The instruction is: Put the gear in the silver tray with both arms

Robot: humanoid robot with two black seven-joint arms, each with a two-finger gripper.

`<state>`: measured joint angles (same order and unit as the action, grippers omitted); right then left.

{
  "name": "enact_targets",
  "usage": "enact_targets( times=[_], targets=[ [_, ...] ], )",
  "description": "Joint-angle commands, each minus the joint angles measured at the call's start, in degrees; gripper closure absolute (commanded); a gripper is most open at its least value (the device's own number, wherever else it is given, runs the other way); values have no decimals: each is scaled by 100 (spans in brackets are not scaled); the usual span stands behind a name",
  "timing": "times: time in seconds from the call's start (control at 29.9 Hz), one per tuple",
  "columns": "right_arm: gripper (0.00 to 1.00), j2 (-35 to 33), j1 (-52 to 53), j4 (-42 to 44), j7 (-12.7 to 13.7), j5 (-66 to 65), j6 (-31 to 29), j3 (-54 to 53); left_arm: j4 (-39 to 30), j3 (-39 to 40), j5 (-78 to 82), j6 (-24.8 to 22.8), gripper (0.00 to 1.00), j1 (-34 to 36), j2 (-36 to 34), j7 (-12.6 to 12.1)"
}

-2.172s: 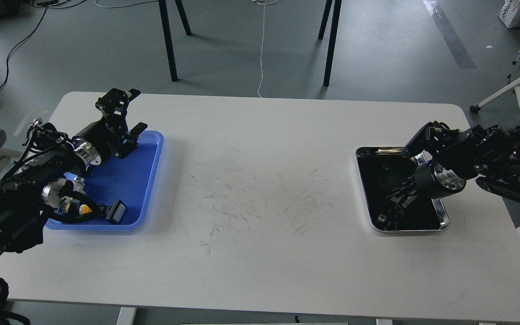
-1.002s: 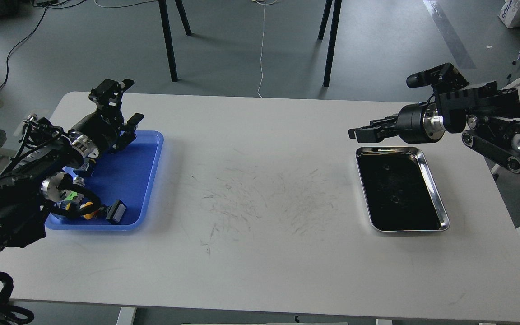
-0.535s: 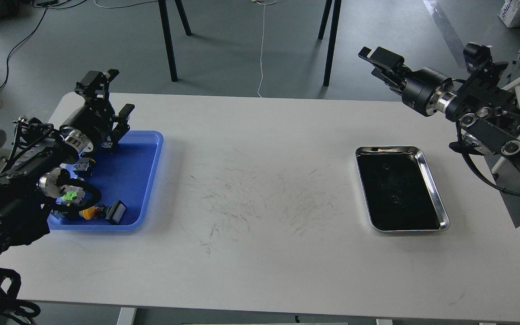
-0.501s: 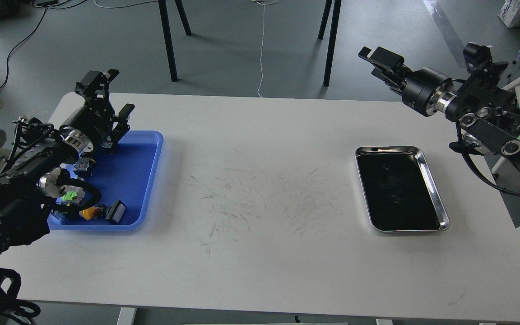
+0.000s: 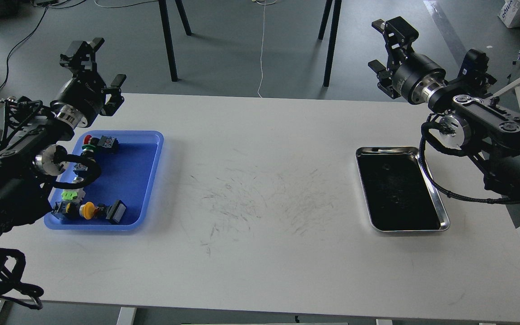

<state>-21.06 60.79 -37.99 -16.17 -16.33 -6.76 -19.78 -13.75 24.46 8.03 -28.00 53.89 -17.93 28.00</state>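
Resting flat on the white table (image 5: 260, 189), the silver tray (image 5: 440, 212) lay toward the right side, its dark inside showing no clear gear. The right gripper (image 5: 388, 49) was raised beyond the table's far edge, well apart from the tray, fingers spread and holding nothing. The left gripper (image 5: 95, 65) was likewise raised, fingers wide and bare, beyond the blue tray (image 5: 147, 180) of small parts.

The silver tray (image 5: 440, 208) lies flat on the right side of the worktop (image 5: 260, 253), long side running away from the robot; its rim shines, its dark reflective inside holds no gear that can be made out.
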Motion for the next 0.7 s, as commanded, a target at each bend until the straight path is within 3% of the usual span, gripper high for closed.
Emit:
enact_targets(
  times=[0.0,0.17,0.67],
  targets=[
    [0,67,-15,2,-26,297,-10,-403,-31,85,-38,0,1,174,183,0],
    [0,260,-24,-15,-35,324,-36,-659,109,41,-47,0,1,508,351,0],
    [0,533,-612,161,9,868,219,-1476,882,375,-337,0,1,315,887,0]
  ],
)
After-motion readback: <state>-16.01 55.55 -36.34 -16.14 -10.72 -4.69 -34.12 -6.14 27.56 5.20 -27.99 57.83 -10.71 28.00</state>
